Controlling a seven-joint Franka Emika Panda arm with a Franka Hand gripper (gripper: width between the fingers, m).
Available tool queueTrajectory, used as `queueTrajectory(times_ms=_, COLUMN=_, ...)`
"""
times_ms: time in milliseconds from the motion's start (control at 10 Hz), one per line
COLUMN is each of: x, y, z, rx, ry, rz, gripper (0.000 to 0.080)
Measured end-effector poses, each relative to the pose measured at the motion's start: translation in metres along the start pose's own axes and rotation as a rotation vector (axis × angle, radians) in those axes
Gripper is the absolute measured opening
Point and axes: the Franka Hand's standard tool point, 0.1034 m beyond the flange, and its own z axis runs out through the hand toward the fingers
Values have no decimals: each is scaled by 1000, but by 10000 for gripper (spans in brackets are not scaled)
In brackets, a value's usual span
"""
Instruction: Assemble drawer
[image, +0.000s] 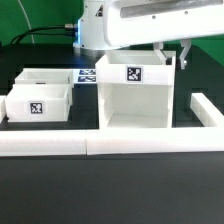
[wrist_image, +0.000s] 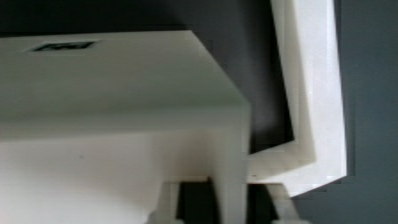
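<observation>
Black tabletop (image: 110, 190) — end effector (image: 173, 58) spread astride drawer housing (image: 135, 100) wall, tips visible.

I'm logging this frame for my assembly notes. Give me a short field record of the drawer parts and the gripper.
housing: upright, open front facing the camera
front tray: on the exterior view's left of the housing, not inserted
rear tray: behind the front tray, not inserted
gripper: open, fingers astride the housing's right wall
grip contact: cannot tell
border wall: in front of the housing
</observation>
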Motion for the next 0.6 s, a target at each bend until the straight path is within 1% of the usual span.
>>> queueTrajectory(times_ms=300, x=-1, y=-5, z=-2, rx=4, ry=7, rz=224, gripper=44)
queueTrajectory(times_ms=400, x=-1, y=-5, z=-2, rx=17, ry=-1, rz=363, gripper=44)
queueTrajectory(times_ms=600, x=3, y=-4, z=1, rx=13, ry=-24, rz=580, gripper=44)
